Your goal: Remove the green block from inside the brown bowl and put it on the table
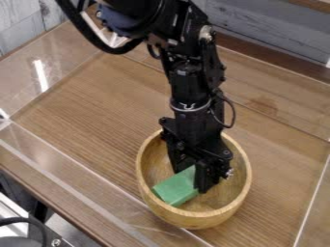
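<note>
The jaws of the gripper (196, 177) point almost straight down into the brown bowl (240, 198), and they sit right at the far end of the green block (176, 187). The black fingers (206, 170) look partly spread, with the top edge of the block right at them, but the picture is too small to tell if they are pinching the block or only touching it. The green block is inside the bowl, on the side nearer the camera and a little to the left. It does not lie flat. It leans, with its near end low on the bowl's floor and its far end tipped up toward the gripper. Its long side seems to run from the near left of the bowl toward the far right, up to the fingers, though it is hard to be sure. Its wide, flat green face looks up and toward the camera. The bowl sits on the table (103, 106), near the front edge, close to the clear wall (52, 169) that runs along that edge. The black arm (191, 68) comes down from the top of the picture and stands tall over the bowl.
</note>
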`<state>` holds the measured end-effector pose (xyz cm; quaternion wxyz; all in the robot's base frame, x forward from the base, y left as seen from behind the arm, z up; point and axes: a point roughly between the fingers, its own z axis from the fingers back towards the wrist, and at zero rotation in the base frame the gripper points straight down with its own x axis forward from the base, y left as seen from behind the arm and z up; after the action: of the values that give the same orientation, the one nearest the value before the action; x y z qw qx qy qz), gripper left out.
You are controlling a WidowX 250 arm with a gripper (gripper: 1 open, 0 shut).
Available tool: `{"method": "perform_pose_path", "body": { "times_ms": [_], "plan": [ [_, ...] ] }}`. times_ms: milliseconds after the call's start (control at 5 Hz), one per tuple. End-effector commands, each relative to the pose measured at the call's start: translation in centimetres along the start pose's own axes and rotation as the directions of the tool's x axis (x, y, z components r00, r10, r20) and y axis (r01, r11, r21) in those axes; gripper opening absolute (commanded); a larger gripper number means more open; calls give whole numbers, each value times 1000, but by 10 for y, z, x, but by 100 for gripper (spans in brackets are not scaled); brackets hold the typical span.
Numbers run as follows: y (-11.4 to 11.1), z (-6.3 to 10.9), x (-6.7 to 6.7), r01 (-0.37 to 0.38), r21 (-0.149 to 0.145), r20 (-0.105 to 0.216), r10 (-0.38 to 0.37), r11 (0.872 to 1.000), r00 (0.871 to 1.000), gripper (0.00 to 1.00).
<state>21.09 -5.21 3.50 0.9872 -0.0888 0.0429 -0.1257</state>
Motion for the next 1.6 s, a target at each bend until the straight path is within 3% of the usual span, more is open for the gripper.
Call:
{"method": "perform_pose_path", "body": {
  "times_ms": [0,1400],
  "plan": [
    [-2,2,1,-20,-3,4,20,1000,1000,0],
    [-6,9,1,-41,-16,-3,41,999,999,0]
  ]
}}
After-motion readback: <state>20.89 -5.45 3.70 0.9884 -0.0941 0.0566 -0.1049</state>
